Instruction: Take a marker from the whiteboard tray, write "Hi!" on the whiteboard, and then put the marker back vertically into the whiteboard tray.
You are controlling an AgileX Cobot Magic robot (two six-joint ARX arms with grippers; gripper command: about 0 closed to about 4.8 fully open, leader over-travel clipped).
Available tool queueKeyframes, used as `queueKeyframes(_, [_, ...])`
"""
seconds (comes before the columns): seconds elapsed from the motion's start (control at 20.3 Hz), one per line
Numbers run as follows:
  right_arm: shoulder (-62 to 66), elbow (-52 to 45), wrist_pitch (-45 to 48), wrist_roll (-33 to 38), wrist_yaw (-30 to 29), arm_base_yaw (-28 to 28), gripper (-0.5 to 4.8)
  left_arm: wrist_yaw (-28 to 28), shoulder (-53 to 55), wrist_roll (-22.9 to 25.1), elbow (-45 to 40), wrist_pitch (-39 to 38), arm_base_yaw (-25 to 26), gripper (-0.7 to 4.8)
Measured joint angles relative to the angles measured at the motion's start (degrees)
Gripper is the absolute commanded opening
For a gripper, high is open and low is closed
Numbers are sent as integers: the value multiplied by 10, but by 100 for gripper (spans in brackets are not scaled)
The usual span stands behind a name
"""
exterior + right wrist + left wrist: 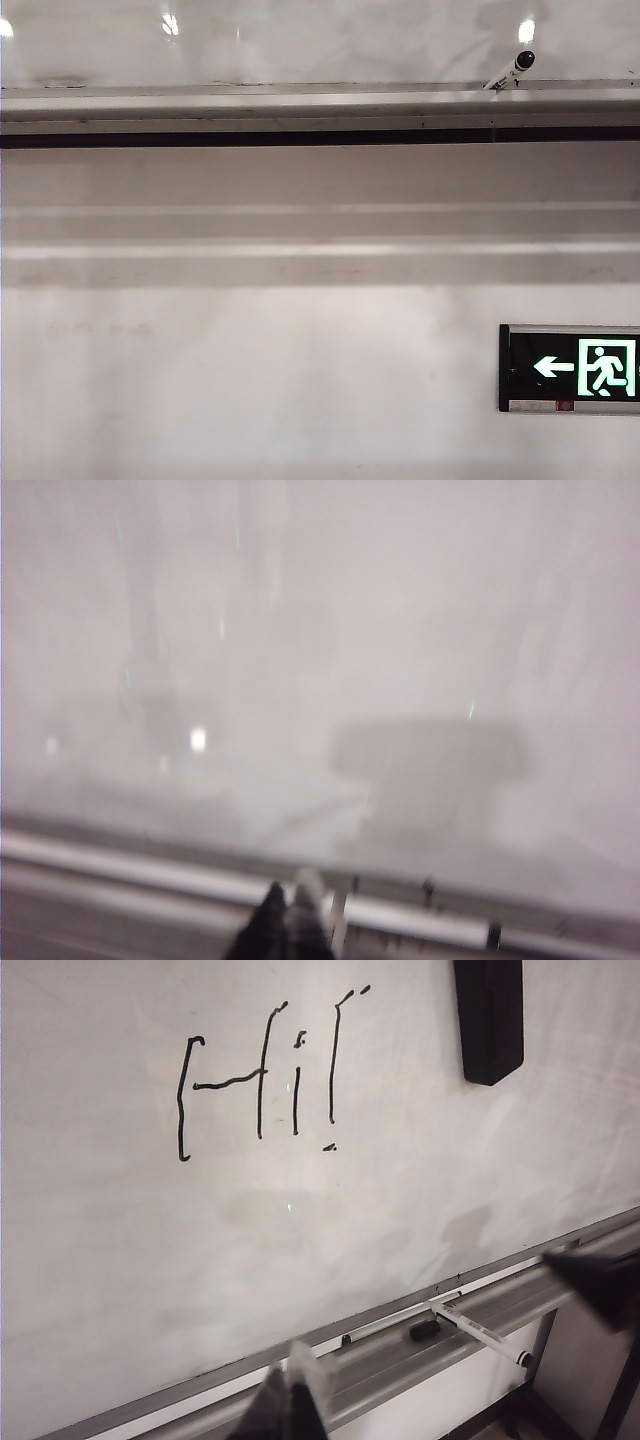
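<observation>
"Hi!" is written in black on the whiteboard, whose glossy lower part fills the top of the exterior view. Below it runs the silver whiteboard tray. The marker, white with a black cap, leans aslant across the tray, cap end out past the front edge, with no gripper on it. My left gripper is shut and empty in front of the tray. My right gripper is shut with nothing between its fingers; it shows as a dark blur beside the marker, apart from it.
A black eraser sticks to the board at the far side of the writing. A second pen lies along the tray, with a small black piece beside it. Under the tray are a black strip and a green exit sign.
</observation>
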Motion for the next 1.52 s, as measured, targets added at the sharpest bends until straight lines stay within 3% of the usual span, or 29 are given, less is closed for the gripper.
queueKeyframes(0.2, [-97, 0, -38, 0, 0, 0, -5, 1, 0, -30, 0, 0, 0, -5])
queueKeyframes(0.44, [-205, -8, -171, 0, 0, 0, -5, -1, -27, -24, -10, -8, 0, -5])
queueKeyframes(0.59, [-273, -87, -179, -23, -5, 0, -5, -30, -102, 3, -92, 21, 0, -5])
queueKeyframes(0.88, [-379, -261, -163, -28, 0, 0, -5, -92, -264, 6, -294, 47, 0, -5])
queueKeyframes(1.08, [-416, -367, -130, -28, 23, 0, -3, -170, -361, 6, -426, 79, 0, -5])
queueKeyframes(1.33, [-426, -414, -126, -28, 31, 0, 12, -154, -402, -14, -553, 101, 0, -5])
queueKeyframes(1.52, [-427, -416, -167, -28, 31, 0, 13, -141, -410, -19, -625, 179, 0, -5])
